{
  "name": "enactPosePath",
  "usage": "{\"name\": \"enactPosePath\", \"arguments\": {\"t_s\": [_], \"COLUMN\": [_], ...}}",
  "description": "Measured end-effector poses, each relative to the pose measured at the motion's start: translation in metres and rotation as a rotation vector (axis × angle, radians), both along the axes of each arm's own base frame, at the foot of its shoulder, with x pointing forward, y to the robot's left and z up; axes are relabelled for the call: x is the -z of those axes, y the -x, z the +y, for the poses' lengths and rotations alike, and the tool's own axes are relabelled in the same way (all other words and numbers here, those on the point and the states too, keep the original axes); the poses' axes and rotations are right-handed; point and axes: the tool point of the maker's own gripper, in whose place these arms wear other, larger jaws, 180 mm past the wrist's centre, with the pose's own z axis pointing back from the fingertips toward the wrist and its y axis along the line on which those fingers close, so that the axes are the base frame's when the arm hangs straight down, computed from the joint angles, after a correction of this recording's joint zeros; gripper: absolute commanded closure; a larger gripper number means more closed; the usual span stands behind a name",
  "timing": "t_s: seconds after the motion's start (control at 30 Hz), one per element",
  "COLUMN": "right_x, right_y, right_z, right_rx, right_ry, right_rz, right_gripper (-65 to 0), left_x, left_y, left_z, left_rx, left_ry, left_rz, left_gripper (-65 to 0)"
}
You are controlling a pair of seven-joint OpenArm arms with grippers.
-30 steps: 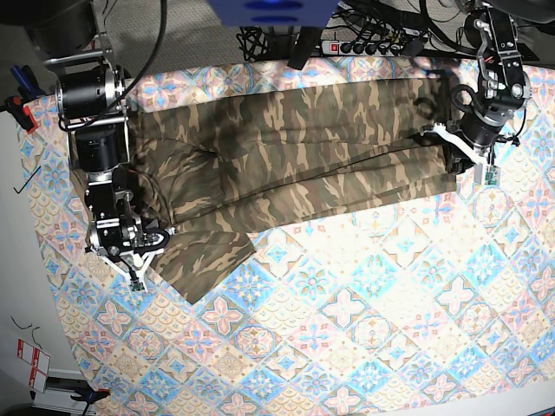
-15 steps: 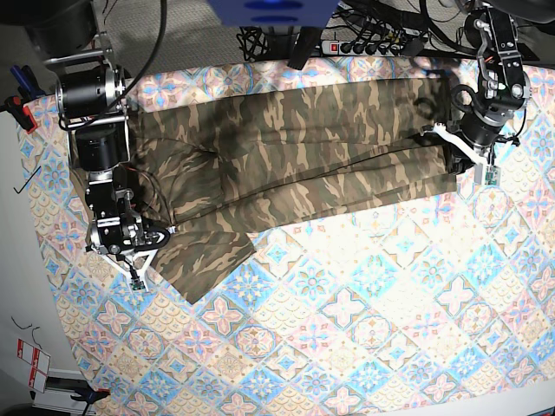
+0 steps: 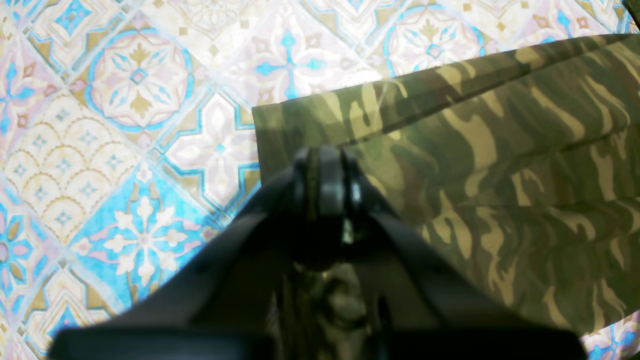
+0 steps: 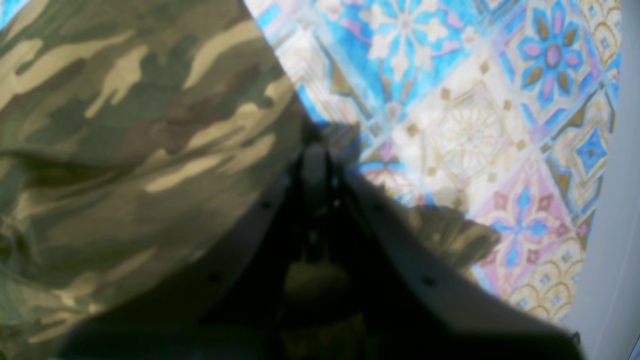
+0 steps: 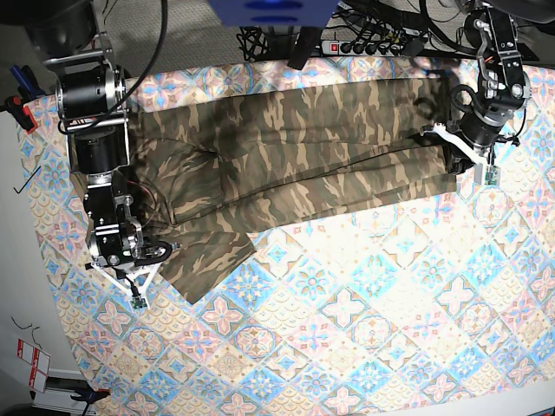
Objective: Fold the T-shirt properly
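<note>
The camouflage T-shirt (image 5: 295,147) lies spread across the far half of the tablecloth, with a sleeve sticking out toward the front left. My left gripper (image 5: 449,160) is at the shirt's right end. In the left wrist view the left gripper (image 3: 325,170) is shut over the corner of the T-shirt (image 3: 500,175), with fabric bunched between the fingers. My right gripper (image 5: 160,253) is at the sleeve's left edge. In the right wrist view the right gripper (image 4: 315,165) is shut on the rim of the T-shirt (image 4: 125,125), and cloth shows behind the fingertips.
The blue-pink-cream tile-patterned tablecloth (image 5: 347,303) covers the table. A power strip (image 5: 373,45) and cables lie beyond the far edge. Clamps (image 5: 17,108) stick out at the left, and the bare white table edge (image 5: 17,260) runs down that side.
My right gripper has gone from half open to shut on the sleeve edge, and its arm has shifted slightly toward the front. The left arm has not moved.
</note>
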Motion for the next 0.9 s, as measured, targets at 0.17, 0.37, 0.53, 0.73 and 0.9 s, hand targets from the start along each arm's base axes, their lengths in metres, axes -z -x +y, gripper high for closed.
{"name": "enactPosePath", "arguments": {"t_s": [0.17,0.37,0.53,0.73,0.9], "right_x": [0.003,0.003,0.015,0.026,0.029], "right_y": [0.005,0.005,0.014,0.020,0.023], "right_z": [-0.002,-0.003,-0.008,-0.023,-0.023], "right_rx": [0.011,0.013,0.025,0.079,0.075], "right_ry": [0.007,0.007,0.009,-0.012,-0.008], "right_rz": [0.029,0.031,0.068,0.078,0.091], "right_gripper": [-23.7,-28.5,-28.5,-28.5,-22.1], "left_x": [0.000,0.003,0.004,0.004,0.012], "left_y": [0.000,0.002,0.002,0.003,0.006], "left_z": [0.000,0.001,0.001,0.001,0.003], "left_rx": [0.000,-0.003,-0.004,-0.003,-0.014], "left_ry": [0.000,0.003,0.002,0.002,0.008], "left_rz": [0.001,0.009,0.011,0.013,0.036], "left_gripper": [0.0,0.0,0.0,0.0,0.0]}}
